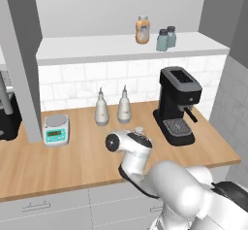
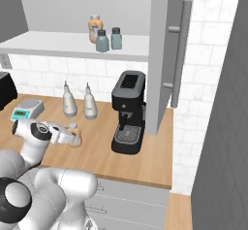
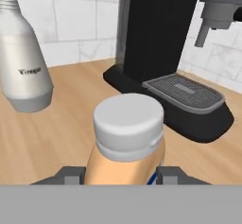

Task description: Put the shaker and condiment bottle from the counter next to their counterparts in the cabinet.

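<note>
Down low over the tabletop [image 1: 58, 166] with the hand [image 3: 125, 176], closed on the condiment bottle [image 3: 127, 142]: one fingertip [image 3: 71, 175] pressed against each side of its orange-brown body, well below the pale grey cap. Standing upright on the wood, between the white bottles and the coffee machine [image 1: 177, 103] and touching neither. From the left base view, just the bottle's cap peeking out past the wrist; from the right base view, the same cap at the tip of the outstretched arm.

Behind and to one side, two white teardrop bottles [image 1: 101, 108] [image 1: 124, 106] side by side near the tiled wall, the nearer one marked "Vinegar" [image 3: 23, 62]. Opaque, so no telling how full. Further left, a small kitchen scale [image 1: 56, 129] with nothing on its plate. Nothing on the coffee machine's drip grate either.

Up on the cabinet shelf [image 1: 87, 49], three containers in a loose group: a twin orange bottle [image 1: 142, 30] with the same pale cap, and just to its right two grey-blue shakers [image 1: 162, 40] [image 1: 171, 36] with dark caps, close together, possibly touching. All three upright. Translucent glass on the shakers, but contents too small to make out.
</note>
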You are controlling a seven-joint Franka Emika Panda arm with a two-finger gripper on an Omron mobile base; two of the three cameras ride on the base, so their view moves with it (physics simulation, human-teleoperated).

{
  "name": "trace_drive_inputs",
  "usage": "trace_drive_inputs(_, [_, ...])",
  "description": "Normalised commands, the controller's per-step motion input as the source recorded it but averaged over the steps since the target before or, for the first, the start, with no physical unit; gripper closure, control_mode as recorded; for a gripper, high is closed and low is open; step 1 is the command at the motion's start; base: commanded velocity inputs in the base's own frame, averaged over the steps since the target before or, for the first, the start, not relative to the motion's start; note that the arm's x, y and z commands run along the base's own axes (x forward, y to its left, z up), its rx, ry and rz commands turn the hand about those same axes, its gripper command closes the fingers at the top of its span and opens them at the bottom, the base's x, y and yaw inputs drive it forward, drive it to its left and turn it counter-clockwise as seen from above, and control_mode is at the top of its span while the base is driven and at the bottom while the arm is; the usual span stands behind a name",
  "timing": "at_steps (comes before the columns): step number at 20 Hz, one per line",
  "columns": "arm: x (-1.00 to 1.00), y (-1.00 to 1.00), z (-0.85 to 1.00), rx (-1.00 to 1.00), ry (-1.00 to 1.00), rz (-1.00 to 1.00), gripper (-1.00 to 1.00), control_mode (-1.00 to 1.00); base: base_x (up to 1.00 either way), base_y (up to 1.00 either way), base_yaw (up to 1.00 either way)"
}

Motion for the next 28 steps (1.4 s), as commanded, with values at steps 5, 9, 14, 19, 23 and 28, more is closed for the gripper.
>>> trace_drive_inputs(5, [-0.2, -0.2, 0.91, 0.06, -0.05, 0.0, 1.0, -1.0, 0.0, 0.0, 0.0])
trace_drive_inputs(9, [-0.29, -0.31, 0.95, 0.11, -0.05, -0.01, 1.0, -1.0, 0.0, 0.0, 0.0])
trace_drive_inputs(14, [-0.23, -0.06, 0.93, 0.09, -0.05, 0.0, 1.0, -1.0, 0.0, 0.0, 0.0])
trace_drive_inputs(19, [-0.26, -0.01, 0.7, 0.05, -0.06, 0.0, 1.0, -1.0, 0.0, 0.0, 0.0])
trace_drive_inputs(23, [-0.14, 0.0, 0.66, 0.01, -0.09, 0.0, 1.0, -1.0, 0.0, 0.0, 0.0])
trace_drive_inputs(28, [-0.01, 0.0, 0.67, 0.0, -0.1, 0.0, 1.0, -1.0, 0.0, 0.0, 0.0])
